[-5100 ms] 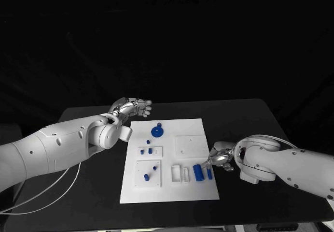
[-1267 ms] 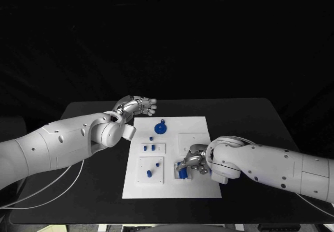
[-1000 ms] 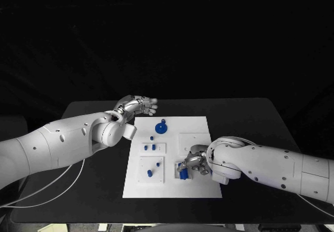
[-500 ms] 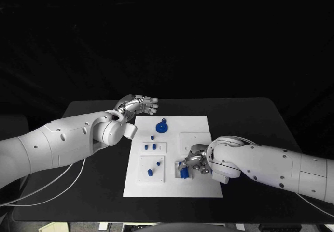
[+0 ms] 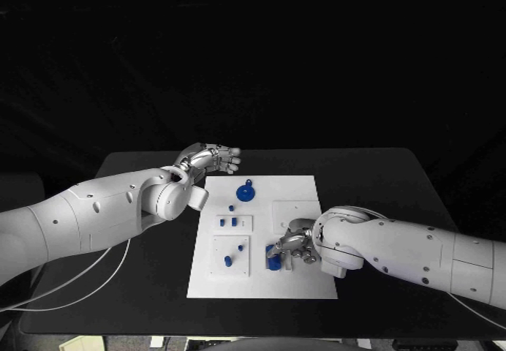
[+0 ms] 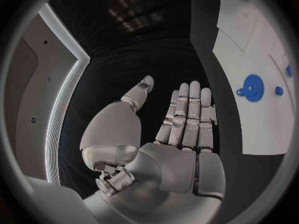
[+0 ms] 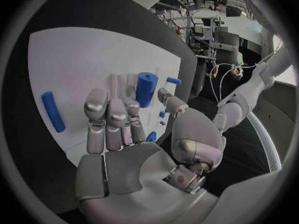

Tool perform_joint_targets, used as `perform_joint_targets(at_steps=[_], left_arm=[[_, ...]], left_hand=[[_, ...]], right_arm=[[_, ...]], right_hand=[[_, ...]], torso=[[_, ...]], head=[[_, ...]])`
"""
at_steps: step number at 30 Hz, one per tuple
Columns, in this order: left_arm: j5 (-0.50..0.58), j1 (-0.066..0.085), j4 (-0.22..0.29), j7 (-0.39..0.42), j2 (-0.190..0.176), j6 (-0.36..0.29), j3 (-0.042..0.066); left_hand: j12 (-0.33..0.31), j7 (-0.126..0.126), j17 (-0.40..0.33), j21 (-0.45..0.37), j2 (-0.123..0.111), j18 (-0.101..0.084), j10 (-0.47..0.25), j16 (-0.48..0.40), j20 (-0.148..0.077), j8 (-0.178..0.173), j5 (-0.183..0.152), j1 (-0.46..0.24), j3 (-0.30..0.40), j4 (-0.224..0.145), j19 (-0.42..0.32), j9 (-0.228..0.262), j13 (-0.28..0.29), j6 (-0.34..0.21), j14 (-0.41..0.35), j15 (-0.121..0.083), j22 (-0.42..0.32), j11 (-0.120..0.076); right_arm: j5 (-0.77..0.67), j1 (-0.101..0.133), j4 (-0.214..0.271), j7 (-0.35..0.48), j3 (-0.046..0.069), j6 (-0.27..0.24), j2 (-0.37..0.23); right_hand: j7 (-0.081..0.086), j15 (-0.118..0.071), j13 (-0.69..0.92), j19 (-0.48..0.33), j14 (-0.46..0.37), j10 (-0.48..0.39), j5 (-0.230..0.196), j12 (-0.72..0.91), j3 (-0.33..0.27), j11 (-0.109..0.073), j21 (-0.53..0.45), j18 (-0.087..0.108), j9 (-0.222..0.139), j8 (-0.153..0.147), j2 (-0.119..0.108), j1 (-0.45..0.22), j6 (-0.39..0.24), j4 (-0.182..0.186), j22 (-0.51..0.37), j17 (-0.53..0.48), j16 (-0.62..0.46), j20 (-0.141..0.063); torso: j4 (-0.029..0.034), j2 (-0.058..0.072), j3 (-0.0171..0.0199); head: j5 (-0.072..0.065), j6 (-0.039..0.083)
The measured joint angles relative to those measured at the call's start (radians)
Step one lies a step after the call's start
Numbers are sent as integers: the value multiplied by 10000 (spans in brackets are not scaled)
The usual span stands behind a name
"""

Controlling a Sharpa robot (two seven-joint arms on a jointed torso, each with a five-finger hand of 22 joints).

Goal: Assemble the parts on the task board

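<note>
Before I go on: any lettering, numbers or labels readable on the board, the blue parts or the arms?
None can be read.
Task board: plain white, no print visible.
Blue parts, such as the round one: no markings visible.
Left hand and right hand: no legible label.

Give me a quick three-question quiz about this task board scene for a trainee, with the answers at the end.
1. True or false: the left hand holds a blue part.
2. What does the right hand pinch? A) a blue cylinder B) a screwdriver C) nothing
3. Fill in: the round blue disc on the task board lies nearer the ___ hand.

Key: 1 false, its fingers are spread and hold nothing. 2 A. 3 left.
</note>
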Motion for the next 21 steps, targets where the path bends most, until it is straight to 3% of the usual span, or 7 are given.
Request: perform_joint_targets(at_steps=[6, 16, 21], left_arm=[[0, 0, -3, -3, 5, 7, 0], [0, 0, -3, -6, 2, 11, 0], [0, 0, -5, -8, -12, 13, 0]], left_hand=[[0, 0, 10, 0, 0, -2, 0, 0, 0, 0, 0, 0, 0, 0, 0, 0, 0, 0, 0, 0, -1, 0], [0, 0, 19, 0, 0, -12, -36, 0, 0, 0, 0, 0, 0, 0, 0, -8, 1, 0, 0, 0, 8, 37], [0, 0, 19, 0, 0, -17, -37, -8, 0, 0, 0, 0, 0, 0, 0, -8, 1, 0, 0, 0, 7, 37]], right_arm=[[-6, 0, 0, 11, -6, -3, 0], [-138, -2, 90, 102, -8, -29, -122], [-285, -26, 363, 289, -7, -24, -385]], right_hand=[[67, 2, 14, -71, -3, -85, 0, -39, -201, 9, 0, 0, 1, -58, -116, -37, -68, 18, 0, -1, -4, -35], [91, 17, 24, -123, -17, -86, 0, -39, -274, 9, -59, 1, 1, -58, -115, -38, -100, 0, 8, -1, -43, -55], [89, 19, 40, -123, -18, -86, -1, -39, -371, 9, -59, 1, 27, -59, -383, 231, -101, -97, 7, 0, -43, -54]], torso=[[-4, -1, -2], [-6, -4, -1], [-6, -4, 4]], head=[[12, 0], [33, -19], [44, -1]])
